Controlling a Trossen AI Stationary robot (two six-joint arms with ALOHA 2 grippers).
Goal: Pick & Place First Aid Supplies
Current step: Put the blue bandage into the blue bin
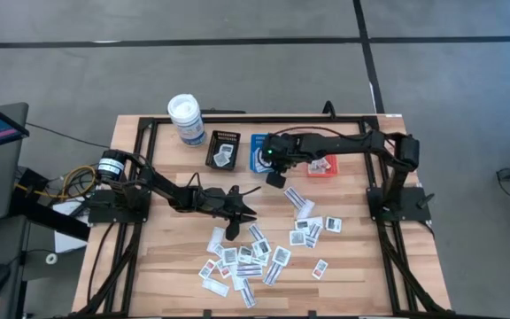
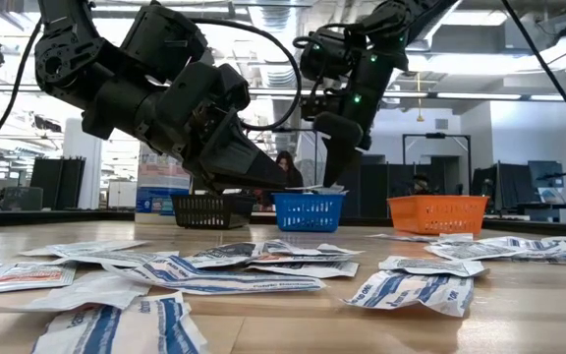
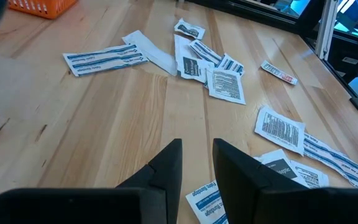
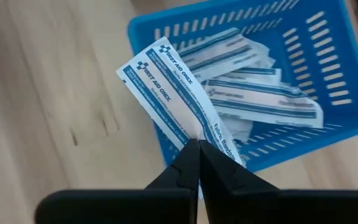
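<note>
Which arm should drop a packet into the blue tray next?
Right. Its end effector is shut on a long blue-striped white packet right at the blue slotted plastic tray. The left end effector holds nothing.

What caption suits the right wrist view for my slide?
Right gripper, shut, holds a long white blue-printed bandage packet over the blue slotted plastic tray already containing similar packets.

A grey floor point(image 1: 237, 71) crossed by dark lines surrounds the wooden table point(image 1: 352, 266). Behind, ceiling strip lights point(image 2: 519, 95) shine over dark monitors point(image 2: 504, 187).
</note>
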